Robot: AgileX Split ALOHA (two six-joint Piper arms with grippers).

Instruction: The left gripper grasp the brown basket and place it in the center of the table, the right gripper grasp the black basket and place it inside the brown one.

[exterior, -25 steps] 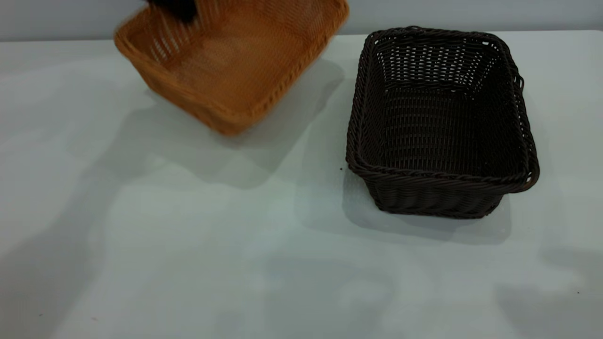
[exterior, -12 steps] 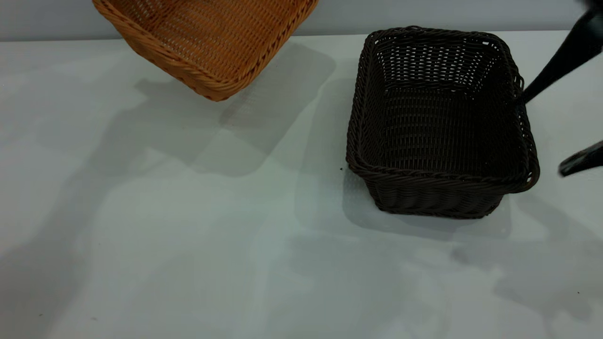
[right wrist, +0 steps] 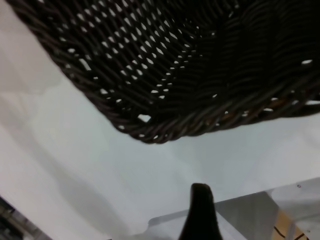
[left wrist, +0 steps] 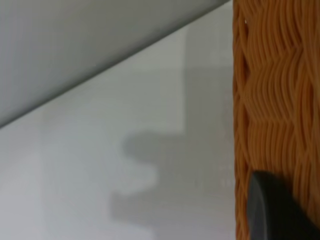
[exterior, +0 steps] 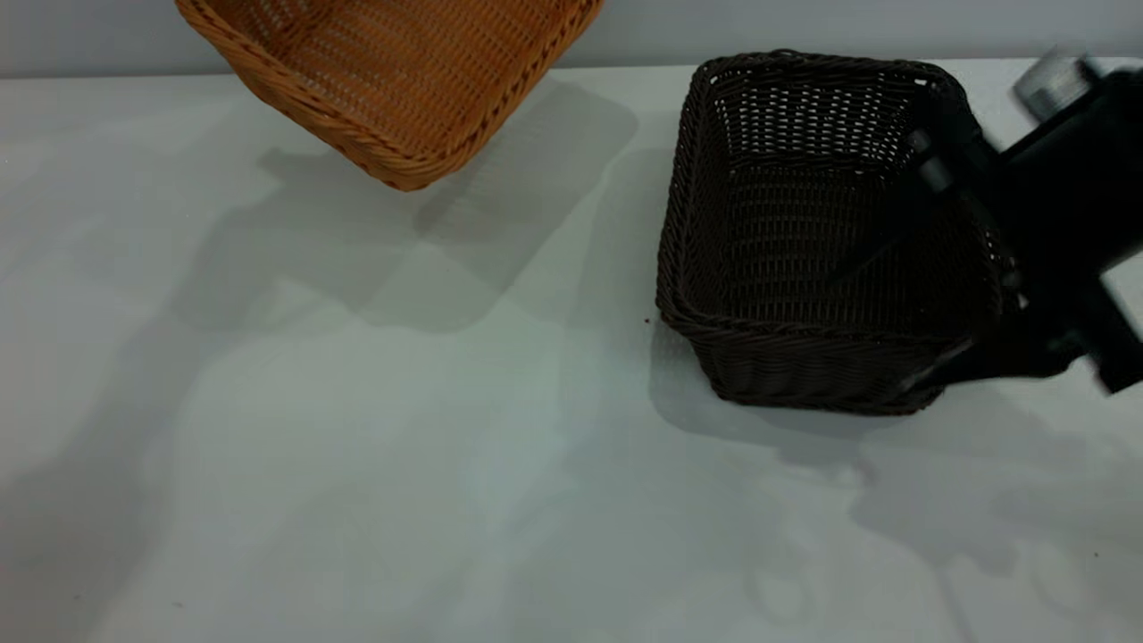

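The right gripper (exterior: 960,277) sits at the black basket's (exterior: 830,241) right-hand wall, its jaws spread, one finger seemingly reaching over the rim into the well and the other low outside by the near right corner; nothing is clamped yet, as far as the blur allows a reading. The black basket stands flat on the table (exterior: 357,464), right of centre, its long axis running away from the camera, so the wall the fingers straddle is a long side, and this arm is plainly the nearer one to it. In the right wrist view one dark fingertip (right wrist: 201,212) shows with the basket's braided rim (right wrist: 165,132) just beyond it and bare tabletop between. The brown basket (exterior: 393,80) hangs tilted above the far left of the table, clear of the surface with its shadow cast beneath; the left gripper is out of the exterior view, but the left wrist view shows one of its dark fingers (left wrist: 277,210) pressed against the orange weave (left wrist: 272,100), suggesting a grip on that basket's wall. The middle of the table lies open between the two baskets, and the brown basket is not yet set down there, so the black one as yet has no nest to go into.
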